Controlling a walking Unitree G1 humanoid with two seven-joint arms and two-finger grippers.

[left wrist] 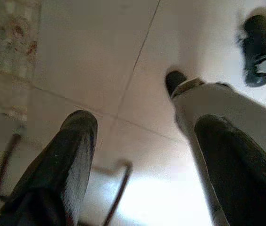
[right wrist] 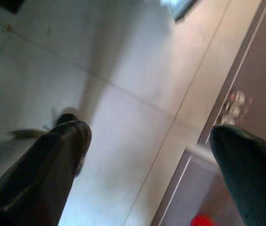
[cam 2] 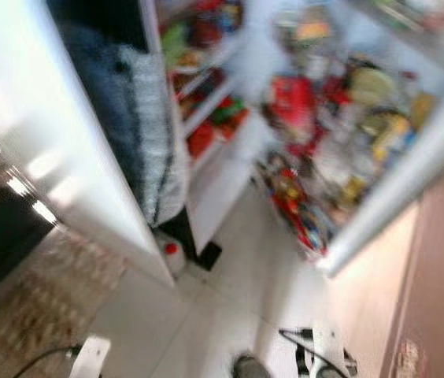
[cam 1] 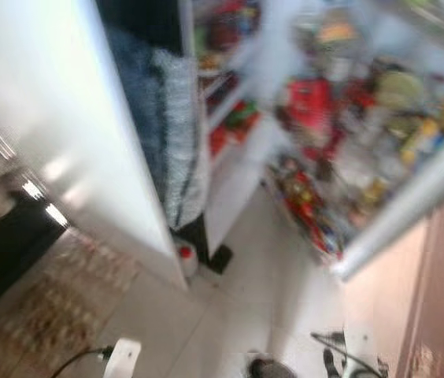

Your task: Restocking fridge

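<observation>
The open fridge [cam 1: 246, 150] is seen blurred at twelve o'clock, its door shelves [cam 1: 340, 157] crowded at two o'clock. The left gripper [left wrist: 142, 155] and right gripper [right wrist: 152, 160] are spread apart, empty, over floor tiles [cam 1: 230, 315]. Restocking is judged not yet begun.

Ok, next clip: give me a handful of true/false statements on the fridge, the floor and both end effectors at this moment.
1. The fridge door stands open, its shelves packed with items. True.
2. The left end effector is shut on a bottle. False: its fingers are apart, holding nothing, over the pale floor tiles.
3. A patterned rug lies on the floor to the robot's left. True.
4. The right end effector is reaching into a fridge shelf. False: it points down at the tiles, open and holding nothing.
5. The head views are sharp. False: both are blurred, so single items on the shelves cannot be told apart.
</observation>
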